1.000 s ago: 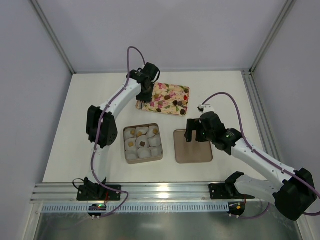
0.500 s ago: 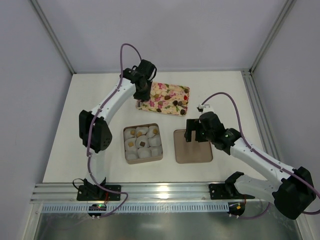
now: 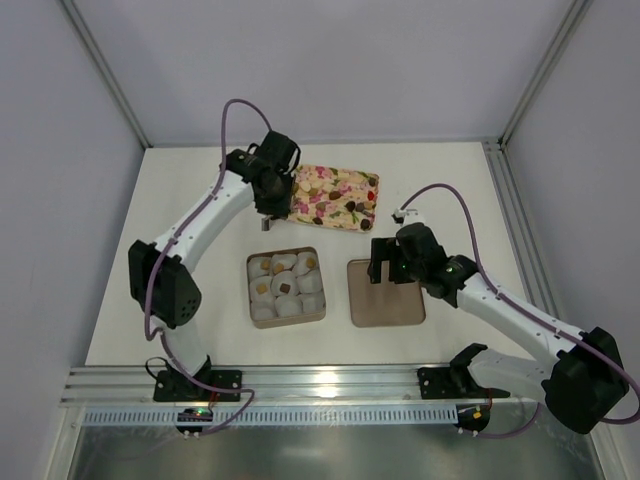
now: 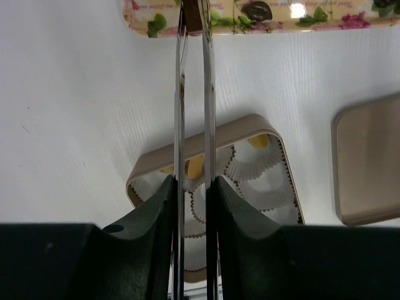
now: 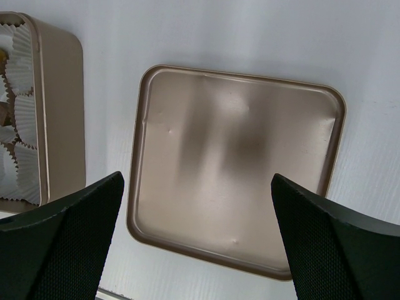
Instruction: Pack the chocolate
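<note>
Right hand (image 5: 197,181) hangs over the brown lid (image 3: 388,302) with its two fingers spread wide and nothing between them. In its wrist view they frame the lid's near corners. Its arm runs from the base at the counter's (image 3: 340,342) 5 o'clock corner toward 10 o'clock. The wrist is bent so that the hand faces down above the lid's far edge. The lid lies flat at 3 o'clock of the square box (image 3: 287,324), just beside it, with a strip of counter between them.

White crinkled paper cups (image 3: 298,305) fill the box. A few of them hold tan pieces (image 3: 264,266) of chocolate, and a cup near the middle holds a dark brown piece (image 3: 286,288).

Farther off, the left arm's elbow juts toward 9 o'clock and its forearm reaches toward 1 o'clock. The left hand (image 3: 266,198) hangs at the 8 o'clock corner of the floral tray (image 3: 335,205), which lies at 12 to 1 o'clock of the box. Its fingers are pressed together on slim metal tweezers (image 4: 209,94). The tweezers point down and toward 12 o'clock, and their tips pinch a small brown chocolate (image 4: 195,19) close to the tray's edge. Whether the tips touch anything I cannot tell. More loose chocolates (image 3: 352,222), dark and tan, lie scattered on the tray.
</note>
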You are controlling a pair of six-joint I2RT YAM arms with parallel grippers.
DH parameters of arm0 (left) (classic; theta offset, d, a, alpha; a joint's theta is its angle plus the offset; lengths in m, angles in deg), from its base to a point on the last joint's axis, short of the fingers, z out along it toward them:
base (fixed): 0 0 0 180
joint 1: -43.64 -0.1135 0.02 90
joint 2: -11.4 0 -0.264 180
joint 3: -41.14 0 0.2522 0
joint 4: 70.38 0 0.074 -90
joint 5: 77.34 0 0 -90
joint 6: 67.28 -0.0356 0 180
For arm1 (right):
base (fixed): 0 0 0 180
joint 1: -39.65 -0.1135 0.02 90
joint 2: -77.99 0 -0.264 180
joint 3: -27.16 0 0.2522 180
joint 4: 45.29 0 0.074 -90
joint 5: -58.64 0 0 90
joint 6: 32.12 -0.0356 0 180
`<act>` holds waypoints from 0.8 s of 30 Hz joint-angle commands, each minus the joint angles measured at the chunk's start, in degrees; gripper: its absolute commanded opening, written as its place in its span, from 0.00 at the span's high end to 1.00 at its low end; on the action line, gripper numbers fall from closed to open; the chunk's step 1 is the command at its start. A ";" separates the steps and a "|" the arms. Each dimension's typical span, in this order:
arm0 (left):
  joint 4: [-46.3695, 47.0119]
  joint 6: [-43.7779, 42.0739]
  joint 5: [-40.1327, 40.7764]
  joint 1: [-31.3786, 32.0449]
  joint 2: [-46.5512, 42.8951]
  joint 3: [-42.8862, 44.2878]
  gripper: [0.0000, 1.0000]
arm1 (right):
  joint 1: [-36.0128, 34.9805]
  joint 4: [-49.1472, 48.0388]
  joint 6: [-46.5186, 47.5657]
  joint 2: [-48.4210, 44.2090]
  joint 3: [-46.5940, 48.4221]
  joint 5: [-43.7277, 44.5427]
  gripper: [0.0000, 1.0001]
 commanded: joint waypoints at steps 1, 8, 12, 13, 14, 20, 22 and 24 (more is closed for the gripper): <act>0.50 0.50 -2.32 1.00 -8.66 -2.79 0.76 | 0.14 -2.65 -0.40 0.84 0.40 0.05 0.00; -0.90 0.41 -4.70 3.64 -18.95 -11.49 0.75 | 0.22 -2.74 -0.49 2.78 1.72 -0.48 0.00; -1.35 1.38 -6.63 5.31 -23.79 -16.68 0.75 | 0.14 -2.21 -0.40 3.31 2.60 -0.12 0.00; -1.61 1.55 -6.55 5.92 -24.58 -17.30 0.75 | 0.22 -2.21 -0.40 3.31 2.69 0.05 0.00; -2.13 1.82 -6.63 6.97 -26.16 -18.61 0.75 | 0.14 -2.21 -0.58 3.31 2.69 0.05 0.00; -3.19 3.49 -8.39 10.75 -30.91 -23.45 0.75 | 0.14 -2.12 -1.37 3.31 2.08 -0.04 0.00; -3.19 4.45 -8.13 12.51 -32.24 -24.51 0.75 | 0.14 -2.47 -1.54 3.39 1.81 -0.12 0.00; -3.37 5.07 -7.69 13.83 -33.11 -26.44 0.75 | 0.14 -2.56 -1.63 3.48 1.72 -0.12 0.00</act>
